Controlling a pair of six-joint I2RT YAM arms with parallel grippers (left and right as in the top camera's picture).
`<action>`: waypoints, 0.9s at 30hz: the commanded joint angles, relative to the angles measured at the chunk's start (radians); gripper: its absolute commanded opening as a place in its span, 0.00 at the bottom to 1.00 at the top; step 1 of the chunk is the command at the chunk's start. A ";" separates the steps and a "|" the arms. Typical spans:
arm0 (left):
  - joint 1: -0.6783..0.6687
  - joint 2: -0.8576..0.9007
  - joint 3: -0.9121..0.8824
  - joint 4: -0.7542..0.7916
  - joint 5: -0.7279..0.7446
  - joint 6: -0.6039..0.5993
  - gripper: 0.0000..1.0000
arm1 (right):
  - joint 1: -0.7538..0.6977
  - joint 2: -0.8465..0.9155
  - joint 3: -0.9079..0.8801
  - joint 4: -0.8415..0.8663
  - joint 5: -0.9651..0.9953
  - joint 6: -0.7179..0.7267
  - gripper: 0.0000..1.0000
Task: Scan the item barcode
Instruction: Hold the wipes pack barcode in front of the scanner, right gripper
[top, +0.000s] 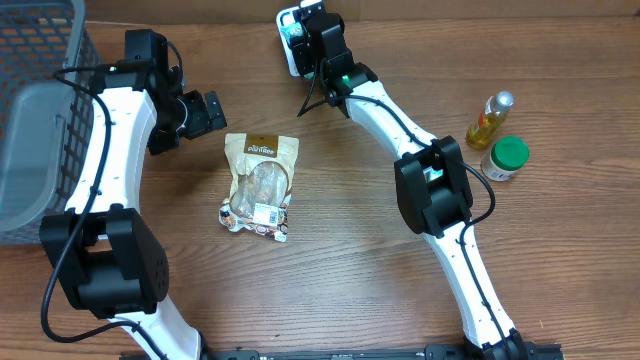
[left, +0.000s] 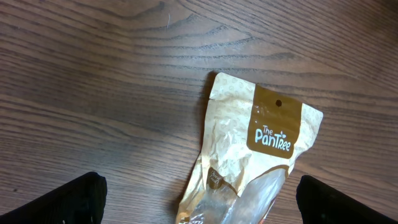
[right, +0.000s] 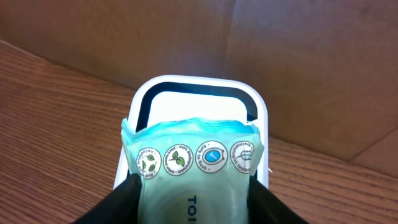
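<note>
My right gripper is shut on a pale green pack of wipes, its black fingers pressing both sides. The pack hangs just over a white barcode scanner with a black-framed window, at the back edge of the table. From overhead, the right gripper and the green pack cover most of the scanner. My left gripper stands open and holds nothing. It hovers over the top of a tan snack pouch, which lies flat on the table.
A grey wire basket holding a grey bin fills the far left. A bottle of yellow oil and a green-lidded jar stand at the right. A brown cardboard wall rises behind the scanner.
</note>
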 joint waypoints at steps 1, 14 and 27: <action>-0.003 -0.013 0.010 -0.002 0.001 0.022 1.00 | -0.009 0.005 -0.004 0.022 -0.004 0.001 0.40; -0.003 -0.013 0.010 -0.002 0.001 0.022 1.00 | -0.009 -0.013 0.021 0.042 -0.023 0.002 0.27; -0.003 -0.013 0.010 -0.002 0.001 0.022 1.00 | -0.013 -0.013 0.016 0.123 -0.023 0.002 0.29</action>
